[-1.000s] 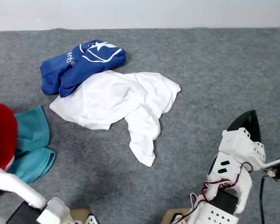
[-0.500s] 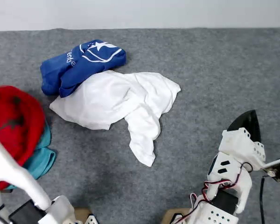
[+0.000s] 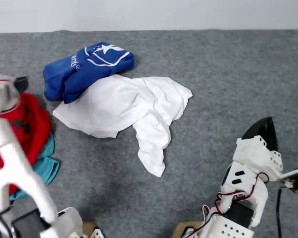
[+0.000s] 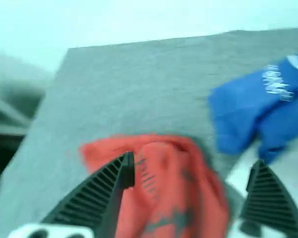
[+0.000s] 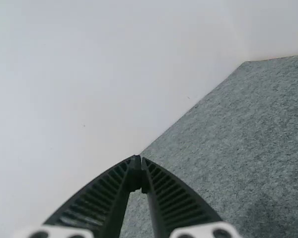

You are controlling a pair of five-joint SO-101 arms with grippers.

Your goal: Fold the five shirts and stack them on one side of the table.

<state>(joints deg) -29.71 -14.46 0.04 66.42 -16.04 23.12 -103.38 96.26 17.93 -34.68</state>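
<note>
A: Entry, left side. Left claw (image 4: 193,164) is spread wide with nothing in it, above the red shirt (image 4: 174,193). The red shirt lies on the teal shirt (image 3: 44,166) at the left edge of the bench (image 3: 228,74).

B: So I judge the step is stacking red on teal. How should it be done?

A: Lift straight up with the jaws wide so no ribbed finger catches the cloth. The red shirt looks bunched and sits toward the back of the teal one. A gentle press or nudge to square the edges would help, or the pile may lean.

B: Right side?

A: Right claw (image 5: 137,173) is closed on nothing and aimed at the wall. Its arm (image 3: 251,168) sits folded at the near right corner, well apart from the cloth.

B: Anything in the way?

A: The blue shirt (image 3: 84,67) is rolled up just behind the pile. The white shirt (image 3: 129,106) is spread unfolded mid-bench, touching the blue one, with one corner near the stack. A sweep toward the white shirt could drag the pile. The white shirt probably needs both claws.
</note>
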